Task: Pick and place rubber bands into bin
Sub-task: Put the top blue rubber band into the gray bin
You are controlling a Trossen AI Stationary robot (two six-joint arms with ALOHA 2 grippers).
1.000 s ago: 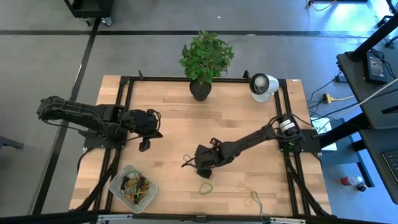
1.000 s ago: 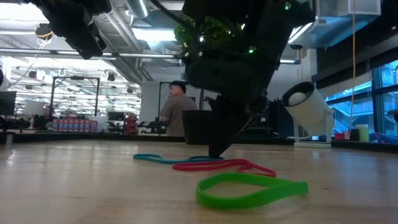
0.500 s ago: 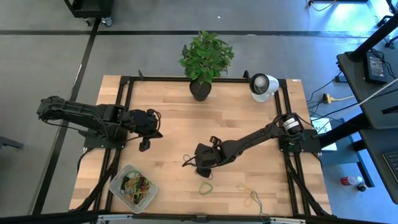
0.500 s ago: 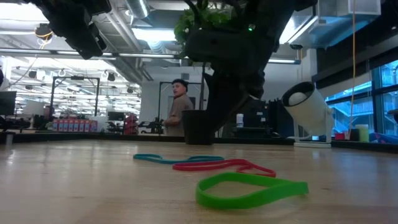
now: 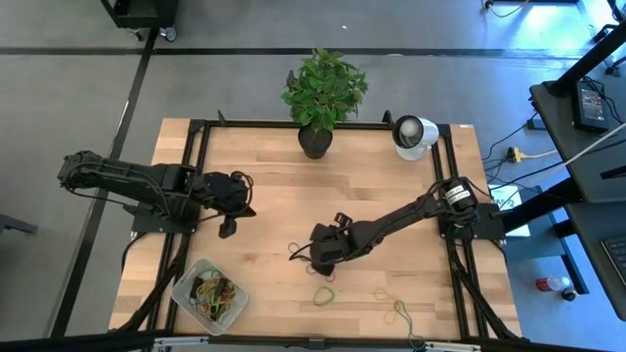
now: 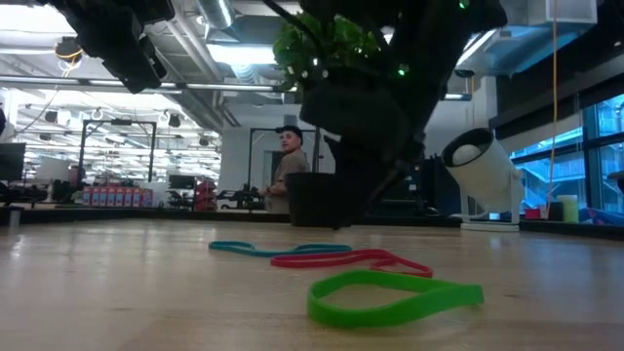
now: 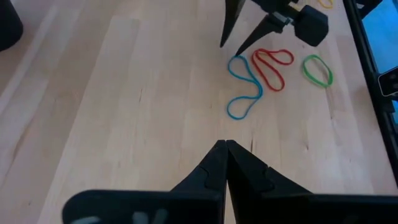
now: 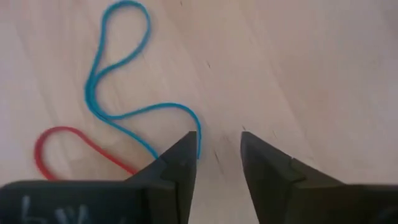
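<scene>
Three rubber bands lie flat on the wooden table: a blue one, a red one and a green one. My right gripper hovers open just above one end of the blue band, fingertips pointing steeply down and clear of the table in the low view. The bin sits at the near left with several bands in it. My left gripper waits shut, raised above the table's left side.
A tan band and a blue-green one lie near the front edge. A potted plant and a white round device stand at the far edge. A person stands in the room behind.
My right gripper's fingertips stood shut on the table at the blue band. They have since risen a little off the table and opened. The blue, red and green bands lie where they did.
</scene>
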